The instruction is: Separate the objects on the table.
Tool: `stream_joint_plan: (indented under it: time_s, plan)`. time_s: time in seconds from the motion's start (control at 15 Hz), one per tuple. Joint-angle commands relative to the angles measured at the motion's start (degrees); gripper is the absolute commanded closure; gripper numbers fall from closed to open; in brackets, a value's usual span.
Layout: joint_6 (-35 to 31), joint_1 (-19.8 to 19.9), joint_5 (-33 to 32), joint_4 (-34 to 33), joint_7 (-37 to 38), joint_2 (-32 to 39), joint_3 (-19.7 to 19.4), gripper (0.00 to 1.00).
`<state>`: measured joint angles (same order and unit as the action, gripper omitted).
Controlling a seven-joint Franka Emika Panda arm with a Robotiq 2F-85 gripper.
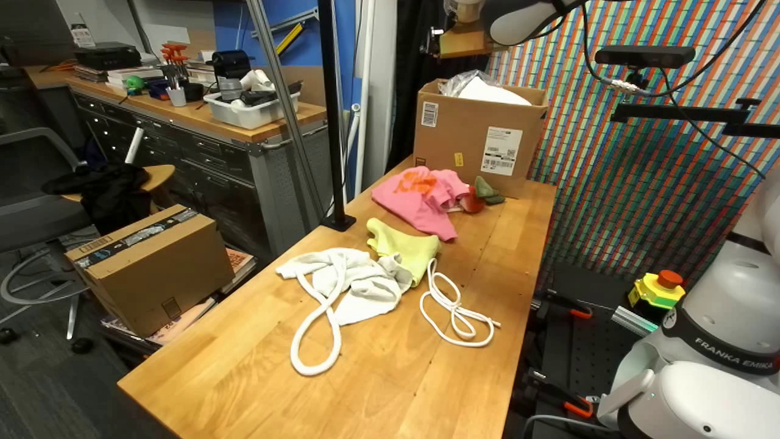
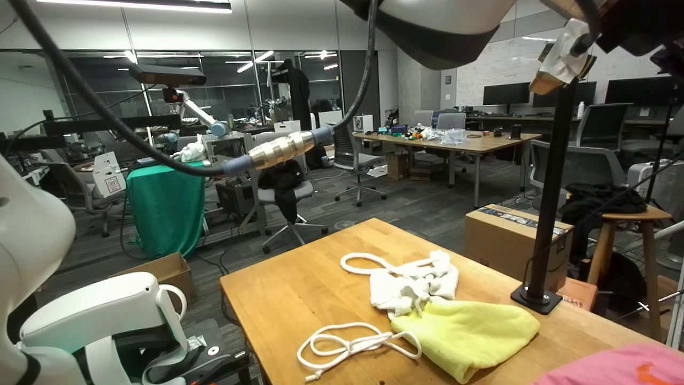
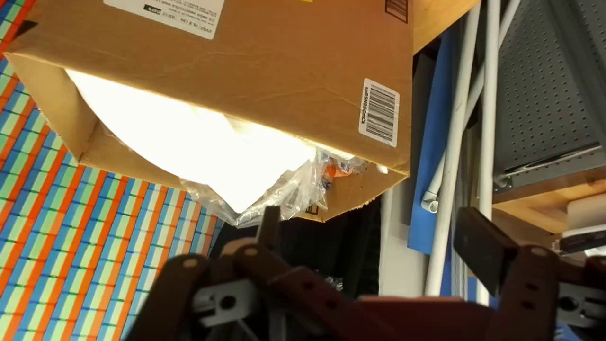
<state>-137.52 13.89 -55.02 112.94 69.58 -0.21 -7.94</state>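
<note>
**Gripper spread wide before the cardboard box**

In the wrist view, fingers well parted, with white pipes seen between. In an exterior view, the arm across the top, high over the table.

Near the box, a pink cloth with orange marking, beside a small red piece and a green piece. Midway, near the pink cloth, a yellow cloth touching a crumpled white cloth, with a thick white cord laid over the latter and looped out onto the table. Toward the robot, a tied white rope, just beside the yellow cloth; cannot tell whether in contact.

For movement, a broad stretch of table from the thick white cord to the end opposite the box, and a narrower strip from the rope to the robot-side edge. At the other long edge, a black post on a flat base, near the yellow cloth.

In the cardboard box, open on top, a white object and clear plastic. Lower, beyond the post's edge, a taped box, contents hidden. On the workbench, a white bin full of mixed gear, too jumbled to name, and a white cup of tools.
</note>
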Motion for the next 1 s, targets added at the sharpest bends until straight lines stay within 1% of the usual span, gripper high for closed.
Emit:
stream_joint_plan:
  time_s: [0.0, 0.13, 0.2, 0.47, 0.67, 0.93]
  plan:
    - [0.32, -1.9, 2.8, 0.1, -5.27, 1.43, -0.53, 0.0]
    - [-0.25, -2.45, 6.98, 1.22, -9.71, 3.17, -0.45, 0.0]
    - [-0.41, -2.54, 8.55, 3.54, -11.2, 3.07, -0.62, 0.0]
    - [-1.82, -1.96, 15.2, 9.35, -17.1, 5.7, -1.71, 0.0]
    - [-2.73, -1.28, 20.98, 14.31, -23.77, 7.35, -3.09, 0.0]
    - [-3.33, -0.97, 23.65, 18.17, -28.74, 10.45, -5.69, 0.0]
